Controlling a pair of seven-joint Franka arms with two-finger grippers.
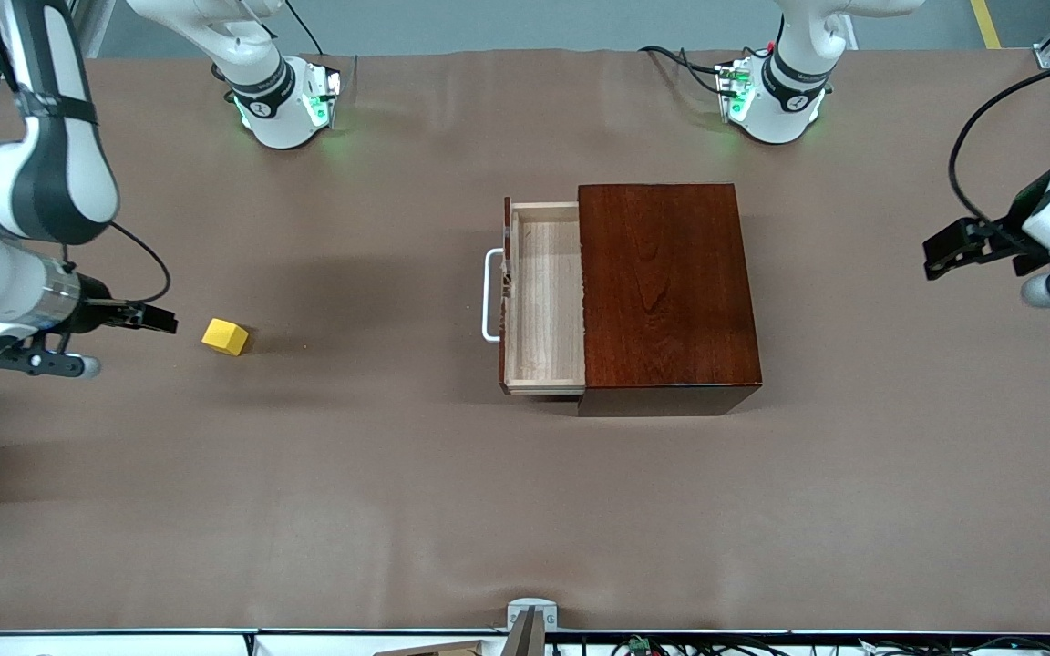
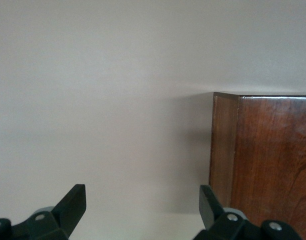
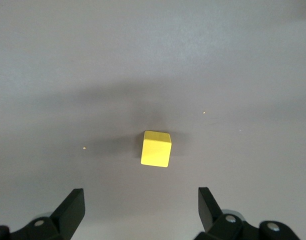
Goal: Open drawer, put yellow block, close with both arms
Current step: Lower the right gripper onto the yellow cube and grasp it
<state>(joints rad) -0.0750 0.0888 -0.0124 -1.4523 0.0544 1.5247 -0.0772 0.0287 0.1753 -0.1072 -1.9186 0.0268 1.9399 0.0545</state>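
Front view shows the drawer (image 1: 543,296) already pulled out of its box (image 1: 666,296) and empty; the block (image 1: 225,336) sits on the surface just ahead of the right gripper (image 1: 156,319), jaws spread; left gripper (image 1: 944,251), jaws spread, waits beside the box; pick, drop and closing remain.

Drawer (image 1: 543,301) pulled out, tray open from above. Yellow block (image 1: 225,336) stands alone on bare worktop (image 1: 352,474), reachable from every side.

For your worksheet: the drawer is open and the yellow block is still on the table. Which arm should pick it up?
Right: its open tool is beside the yellow block; the left tool waits at the box's other end.
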